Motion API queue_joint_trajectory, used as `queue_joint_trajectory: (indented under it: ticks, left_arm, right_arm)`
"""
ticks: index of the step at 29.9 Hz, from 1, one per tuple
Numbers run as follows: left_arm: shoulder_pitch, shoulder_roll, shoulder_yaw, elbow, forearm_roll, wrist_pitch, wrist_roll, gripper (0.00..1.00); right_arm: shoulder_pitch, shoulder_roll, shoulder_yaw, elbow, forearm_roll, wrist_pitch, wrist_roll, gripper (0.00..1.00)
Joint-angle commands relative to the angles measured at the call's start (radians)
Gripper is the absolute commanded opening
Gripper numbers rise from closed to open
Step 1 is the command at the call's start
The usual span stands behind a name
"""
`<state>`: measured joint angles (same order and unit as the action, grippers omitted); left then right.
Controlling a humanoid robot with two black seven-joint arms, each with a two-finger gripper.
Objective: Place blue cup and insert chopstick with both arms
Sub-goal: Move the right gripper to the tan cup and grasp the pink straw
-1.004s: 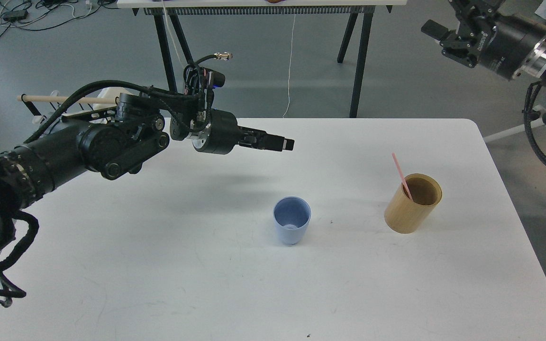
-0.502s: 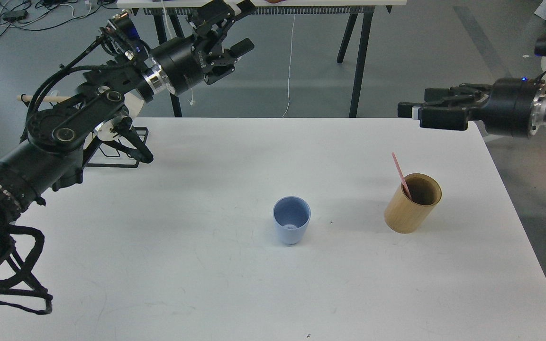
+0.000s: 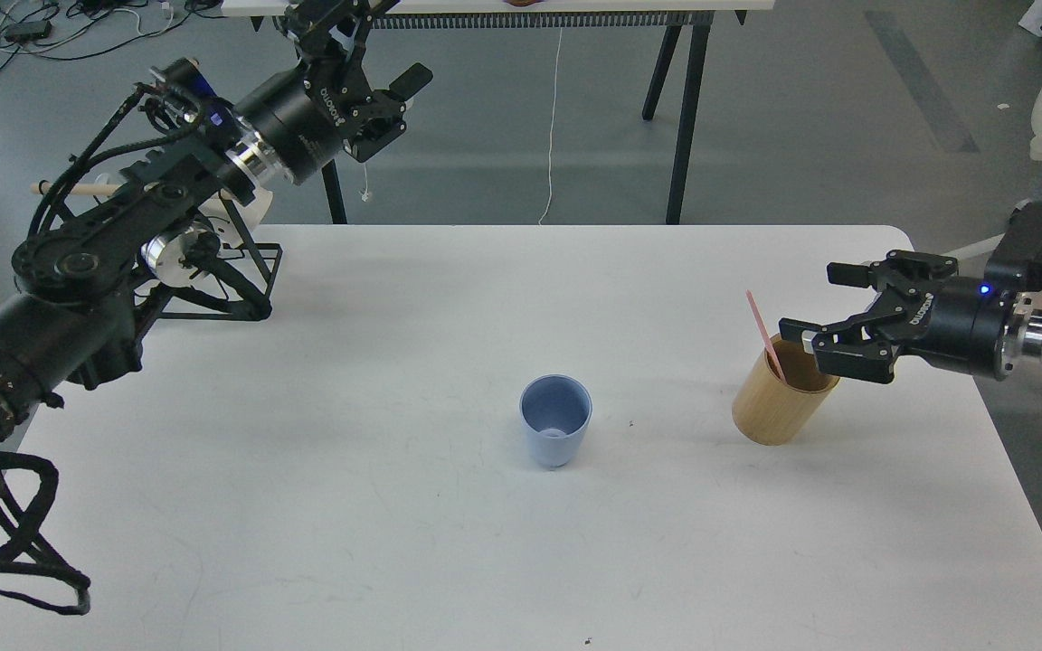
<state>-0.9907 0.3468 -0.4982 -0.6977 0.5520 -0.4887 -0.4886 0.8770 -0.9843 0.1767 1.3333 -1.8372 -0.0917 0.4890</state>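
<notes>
**Right claw spread wide at the bamboo holder, left claw raised at the back**

Head view: the right gripper (image 3: pixel 819 312) reaches in from the right edge with its fingers (image 3: pixel 851 271) well apart, holding nothing, its lower finger right at the rim of the tan bamboo cylinder (image 3: pixel 779 402). The left gripper (image 3: pixel 367 63) is up high at the far left, past the table's back edge, fingers spread and empty too.

The chopstick (image 3: pixel 765 334), thin and pink, stands in the bamboo cylinder with its lower end hidden inside. Its long axis runs steeply, the top end leaning up and to the left, clear above the rim. It sits just left of the right gripper; contact cannot be told.

The blue cup (image 3: pixel 556 420) stands upright near the middle of the table, mouth up, empty, well apart from both grippers and left of the cylinder.

The surface is a white table (image 3: pixel 304 506) with rounded corners. At its far left edge stands a black wire rack (image 3: pixel 222 289), a pale wooden dowel (image 3: pixel 78 189) behind it. Beyond lies a grey floor (image 3: pixel 801 117), with the black legs of another table (image 3: pixel 684 108) and loose cables (image 3: pixel 33 32).
</notes>
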Motion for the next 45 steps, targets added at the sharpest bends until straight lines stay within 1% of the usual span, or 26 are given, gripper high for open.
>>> queue_joint_trajectory:
  ticks: [1,3,12,18,24,27,29,36,42,45]
  left_arm:
    - [0.015,0.000,0.001,0.000,0.000,0.000,0.000,0.95]
    - [0.020,0.001,0.001,0.000,0.000,0.000,0.000,0.95]
    - [0.050,0.001,0.001,0.001,0.000,0.000,0.000,0.97]
    - [0.058,0.000,0.003,0.003,0.000,0.000,0.000,0.97]
    - [0.061,-0.006,0.003,0.027,0.000,0.000,0.000,0.97]
    - [0.061,-0.006,0.003,0.030,0.000,0.000,0.000,0.97]
    - [0.061,-0.006,0.003,0.030,0.000,0.000,0.000,0.97]
    - [0.066,-0.014,0.006,0.069,0.000,0.000,0.000,0.97]
    - [0.067,-0.014,0.006,0.072,0.002,0.000,0.000,0.98]
    - [0.067,-0.014,0.006,0.072,0.002,0.000,0.000,0.98]
  right_arm:
    - [-0.016,0.041,-0.002,-0.045,0.000,-0.016,0.000,0.95]
    - [-0.027,0.061,0.000,-0.052,0.000,-0.017,0.000,0.94]
    - [-0.029,0.102,0.001,-0.106,0.000,-0.051,0.000,0.79]
    - [-0.029,0.131,0.000,-0.126,0.000,-0.063,0.000,0.76]
    - [-0.030,0.161,0.001,-0.146,0.000,-0.063,0.000,0.66]
    - [-0.029,0.170,0.000,-0.157,0.000,-0.063,0.000,0.59]
    - [-0.030,0.171,-0.003,-0.167,0.000,-0.063,0.000,0.58]
    - [-0.032,0.170,-0.011,-0.167,-0.008,-0.063,0.000,0.38]
    - [-0.032,0.162,-0.011,-0.166,-0.011,-0.063,0.000,0.28]
    - [-0.032,0.158,-0.011,-0.166,-0.030,-0.063,0.000,0.22]
